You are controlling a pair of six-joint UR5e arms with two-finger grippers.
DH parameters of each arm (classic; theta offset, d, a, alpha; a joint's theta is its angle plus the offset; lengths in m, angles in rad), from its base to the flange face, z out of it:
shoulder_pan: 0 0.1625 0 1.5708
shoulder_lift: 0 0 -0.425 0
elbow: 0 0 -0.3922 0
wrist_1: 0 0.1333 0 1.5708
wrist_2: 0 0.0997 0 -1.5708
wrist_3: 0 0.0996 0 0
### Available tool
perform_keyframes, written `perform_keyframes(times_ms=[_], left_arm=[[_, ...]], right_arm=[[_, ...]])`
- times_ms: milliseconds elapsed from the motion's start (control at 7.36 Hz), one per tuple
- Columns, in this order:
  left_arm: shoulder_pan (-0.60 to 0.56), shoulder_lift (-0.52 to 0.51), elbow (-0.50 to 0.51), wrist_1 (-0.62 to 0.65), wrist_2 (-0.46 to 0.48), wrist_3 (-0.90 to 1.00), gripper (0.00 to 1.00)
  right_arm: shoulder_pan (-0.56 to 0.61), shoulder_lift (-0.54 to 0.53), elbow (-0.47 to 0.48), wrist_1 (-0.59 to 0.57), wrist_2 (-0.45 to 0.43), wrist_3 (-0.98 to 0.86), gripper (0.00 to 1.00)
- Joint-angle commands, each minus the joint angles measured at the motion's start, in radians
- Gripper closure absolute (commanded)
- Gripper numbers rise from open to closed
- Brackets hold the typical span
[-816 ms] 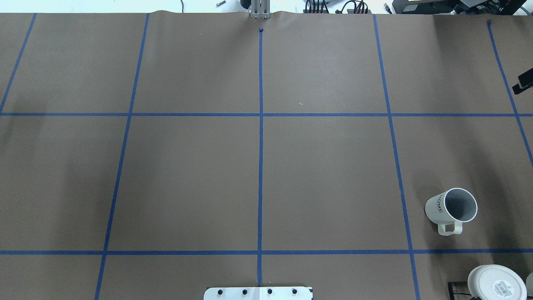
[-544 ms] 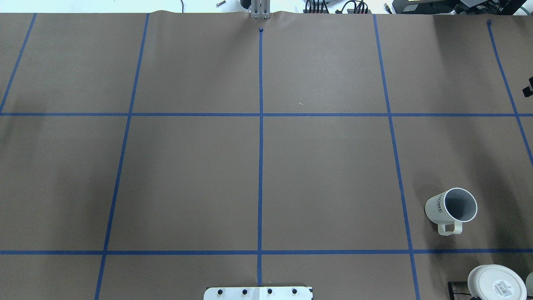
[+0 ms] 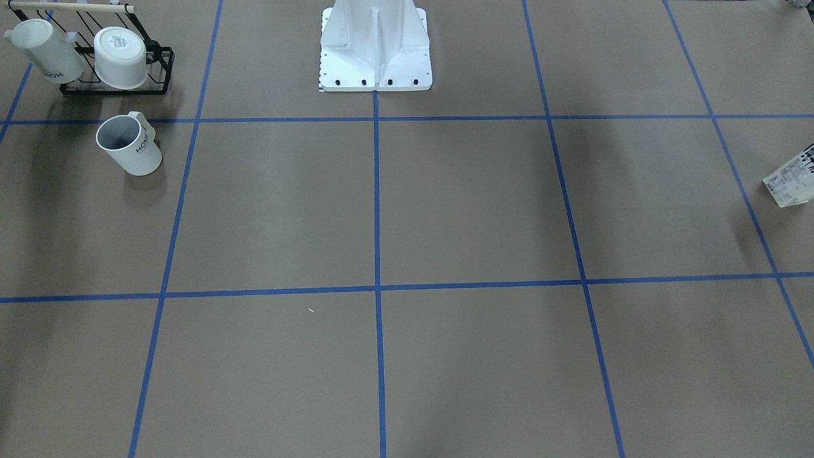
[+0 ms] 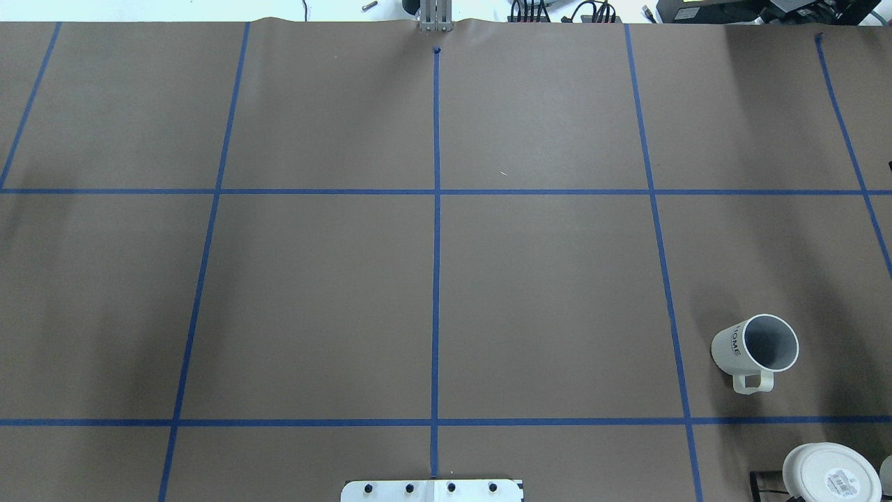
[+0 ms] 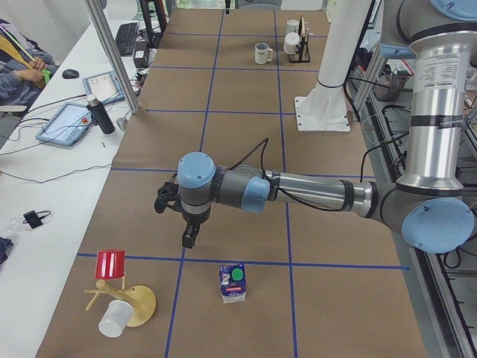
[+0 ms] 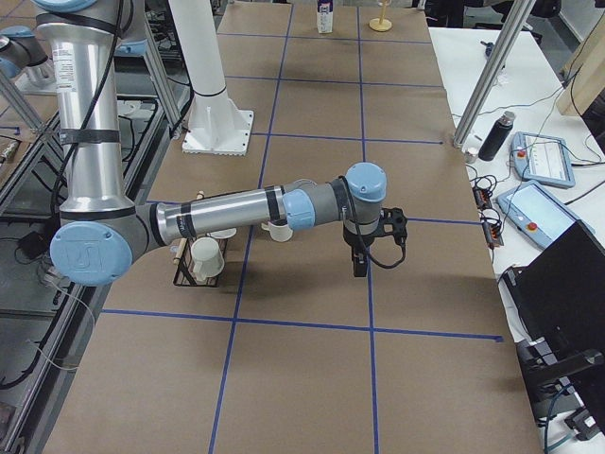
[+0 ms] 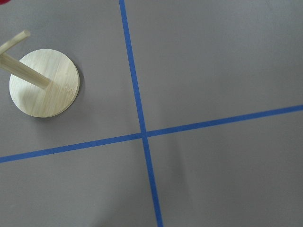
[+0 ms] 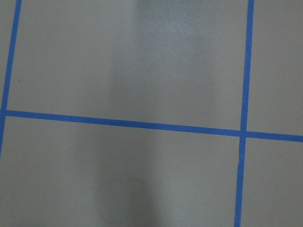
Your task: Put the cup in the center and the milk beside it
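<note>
The cup (image 4: 756, 348) stands upright on the brown table at the overhead view's right, "HOME" on its side; it also shows in the front view (image 3: 130, 147) and far off in the left view (image 5: 262, 53). The milk (image 5: 232, 282) stands upright near the table's left end; the front view shows its lower part (image 3: 792, 178) at the right edge. My left gripper (image 5: 190, 240) hangs over the table a little apart from the milk. My right gripper (image 6: 360, 268) hangs over the table apart from the cup. I cannot tell whether either is open or shut.
A black rack (image 3: 117, 86) with two white mugs stands near the cup; one mug shows its flat base (image 4: 829, 474). A wooden stand (image 5: 130, 302) with a red cup and a white cup stands near the milk. The robot's white base (image 3: 375, 44) sits at the table's edge.
The dark part of my right gripper at the overhead view's right edge has slid out of that view to the right. The cup has not moved.
</note>
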State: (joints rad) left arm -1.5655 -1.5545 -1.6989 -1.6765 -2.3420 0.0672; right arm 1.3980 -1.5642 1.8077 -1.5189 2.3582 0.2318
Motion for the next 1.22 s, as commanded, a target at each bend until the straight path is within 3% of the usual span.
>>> perform_keyframes(times_ms=[0, 272, 544, 1087], left_arm=[[-0.004, 0.007, -0.001, 0.001, 0.026, 0.019, 0.01], [-0.004, 0.007, -0.001, 0.001, 0.039, 0.017, 0.01], [-0.005, 0.016, -0.013, 0.000, 0.058, 0.014, 0.01], [-0.004, 0.027, -0.012, -0.009, 0.058, 0.014, 0.01]], right_arm=[[-0.125, -0.072, 0.159, -0.001, 0.007, 0.137, 0.00], [-0.351, -0.077, 0.308, 0.000, -0.084, 0.485, 0.00], [-0.524, -0.074, 0.358, 0.006, -0.164, 0.705, 0.00], [-0.666, -0.089, 0.354, 0.057, -0.229, 0.770, 0.10]])
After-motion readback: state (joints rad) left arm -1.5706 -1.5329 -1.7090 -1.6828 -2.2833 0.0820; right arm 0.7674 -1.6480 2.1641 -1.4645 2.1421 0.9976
